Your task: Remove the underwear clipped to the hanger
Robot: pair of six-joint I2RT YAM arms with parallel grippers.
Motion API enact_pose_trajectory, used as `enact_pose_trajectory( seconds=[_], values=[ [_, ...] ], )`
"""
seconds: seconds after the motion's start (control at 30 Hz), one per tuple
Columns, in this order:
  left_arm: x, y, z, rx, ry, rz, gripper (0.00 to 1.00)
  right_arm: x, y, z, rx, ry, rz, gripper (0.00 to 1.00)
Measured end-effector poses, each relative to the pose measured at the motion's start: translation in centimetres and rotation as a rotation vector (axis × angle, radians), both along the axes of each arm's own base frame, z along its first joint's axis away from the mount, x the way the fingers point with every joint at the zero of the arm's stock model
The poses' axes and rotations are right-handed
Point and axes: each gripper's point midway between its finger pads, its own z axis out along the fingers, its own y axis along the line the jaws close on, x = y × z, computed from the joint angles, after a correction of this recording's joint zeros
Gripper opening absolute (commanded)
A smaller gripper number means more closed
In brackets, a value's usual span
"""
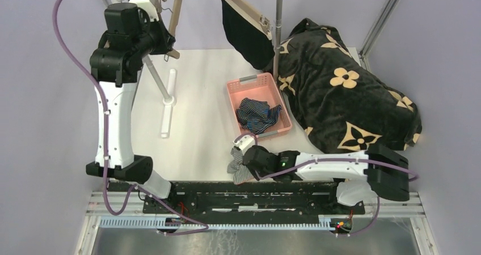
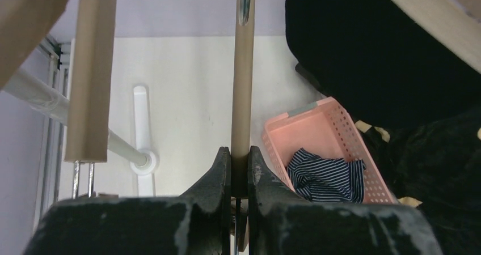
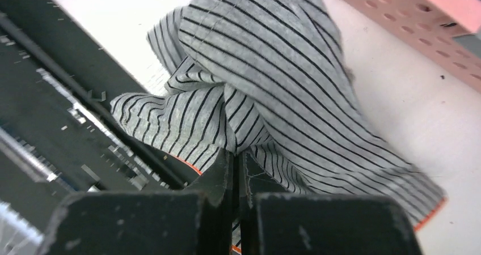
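My left gripper [image 1: 165, 41] is raised at the back left and shut on the bar of a bare wooden hanger [image 2: 243, 85]; the jaws [image 2: 240, 156] pinch it. The plain black underwear [image 1: 247, 31] hangs clipped to another wooden hanger [image 1: 245, 5] on the rail, and shows in the left wrist view [image 2: 363, 56]. The navy striped underwear [image 1: 258, 114] lies in the pink basket [image 1: 234, 90]. My right gripper [image 3: 237, 160] is shut on the grey striped underwear [image 3: 272, 68], low at the table's front edge [image 1: 238, 167].
A big black blanket with tan flowers [image 1: 346, 96] lies at the right, against the basket. The rack's metal pole [image 1: 278, 28] and white foot [image 1: 168, 102] stand on the table. A third wooden hanger [image 2: 91, 68] hangs left of the held one.
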Motion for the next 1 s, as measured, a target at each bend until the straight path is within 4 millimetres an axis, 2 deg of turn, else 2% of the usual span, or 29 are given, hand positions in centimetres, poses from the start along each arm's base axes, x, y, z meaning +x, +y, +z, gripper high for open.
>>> enact_pose_trajectory(
  seconds=[0.17, 0.27, 0.43, 0.7, 0.9, 1.0],
  values=[
    [-1.7, 0.2, 2.6, -0.015, -0.088, -0.002, 0.03, -1.1, -0.3, 4.1, 0.071, -0.036, 0.052, 0.01],
    [-2.0, 0.3, 2.7, -0.015, -0.093, 0.000, 0.03, -1.1, -0.3, 6.6, 0.112, -0.072, 0.064, 0.01],
    [-1.3, 0.4, 2.6, -0.012, -0.101, 0.013, 0.03, 0.1, -0.3, 10.7, 0.146, -0.167, 0.057, 0.01],
    [0.9, 0.2, 2.4, -0.014, -0.117, 0.017, 0.03, 3.3, 0.5, 18.1, 0.204, -0.364, 0.001, 0.01],
    [3.6, 0.0, 0.2, -0.004, -0.085, 0.031, 0.03, 7.1, -0.5, 21.9, 0.185, -0.559, -0.128, 0.01],
    [5.0, -0.1, -0.6, -0.007, -0.079, 0.042, 0.03, 9.7, -1.3, 22.8, 0.169, -0.610, -0.204, 0.01]
  ],
)
